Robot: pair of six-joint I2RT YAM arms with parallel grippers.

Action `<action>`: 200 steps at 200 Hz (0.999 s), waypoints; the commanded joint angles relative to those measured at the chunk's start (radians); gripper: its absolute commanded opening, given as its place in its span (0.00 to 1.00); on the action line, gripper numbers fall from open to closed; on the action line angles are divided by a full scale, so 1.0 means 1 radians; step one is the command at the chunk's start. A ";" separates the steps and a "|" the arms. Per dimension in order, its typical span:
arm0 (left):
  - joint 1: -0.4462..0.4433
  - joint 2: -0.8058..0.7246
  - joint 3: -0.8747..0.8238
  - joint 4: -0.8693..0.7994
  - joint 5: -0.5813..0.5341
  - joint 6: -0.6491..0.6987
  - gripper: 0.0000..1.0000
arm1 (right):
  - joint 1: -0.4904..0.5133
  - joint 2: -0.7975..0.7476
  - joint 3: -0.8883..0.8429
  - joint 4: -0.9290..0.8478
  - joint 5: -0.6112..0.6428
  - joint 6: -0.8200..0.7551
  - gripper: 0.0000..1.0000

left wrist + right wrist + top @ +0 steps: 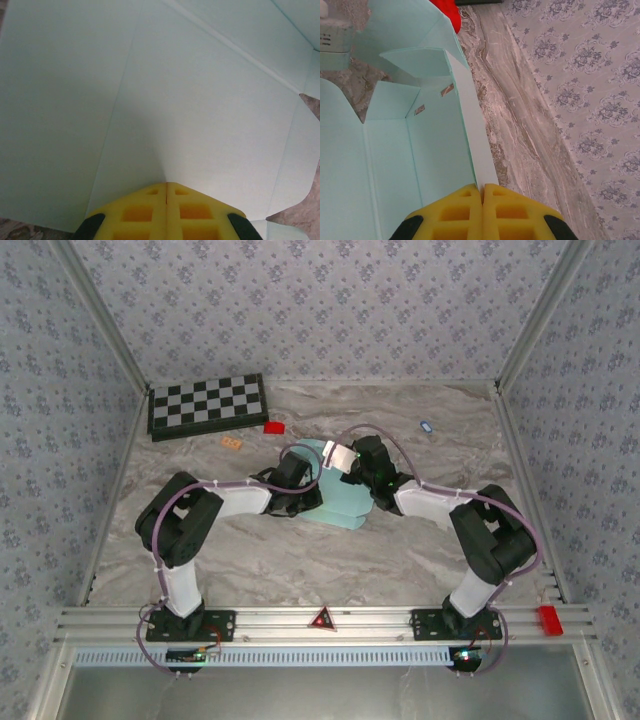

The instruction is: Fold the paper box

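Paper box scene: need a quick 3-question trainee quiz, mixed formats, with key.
1. True or false: the checkerboard lies at the far-left corner of the table.
2. The left gripper has its fingertips over: A) bare table, B) the paper box, C) the checkerboard.
3. Fill in: the left gripper and the right gripper are both ____ (open/shut).
Key: 1 true; 2 B; 3 shut.

The left arm [185, 530] and right arm [490, 540] rise from the bottom of the top view, elbows out, wrists converging mid-frame. The left gripper [166, 184] and right gripper [482, 186] have their yellow fingers [140, 212] pressed flush together.
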 commanded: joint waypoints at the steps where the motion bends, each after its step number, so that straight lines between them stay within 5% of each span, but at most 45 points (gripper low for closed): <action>1: -0.015 0.058 0.005 -0.031 0.004 0.001 0.00 | 0.022 0.006 -0.031 -0.052 -0.084 0.050 0.00; 72: -0.016 0.008 0.007 -0.047 0.009 0.014 0.00 | -0.012 0.005 0.004 -0.051 -0.060 0.011 0.00; 119: -0.015 -0.111 0.005 -0.104 -0.048 0.035 0.30 | -0.032 -0.002 0.034 -0.083 -0.080 -0.011 0.00; 200: 0.023 -0.343 0.035 -0.363 -0.286 0.164 0.45 | -0.033 -0.007 0.052 -0.143 -0.118 -0.013 0.00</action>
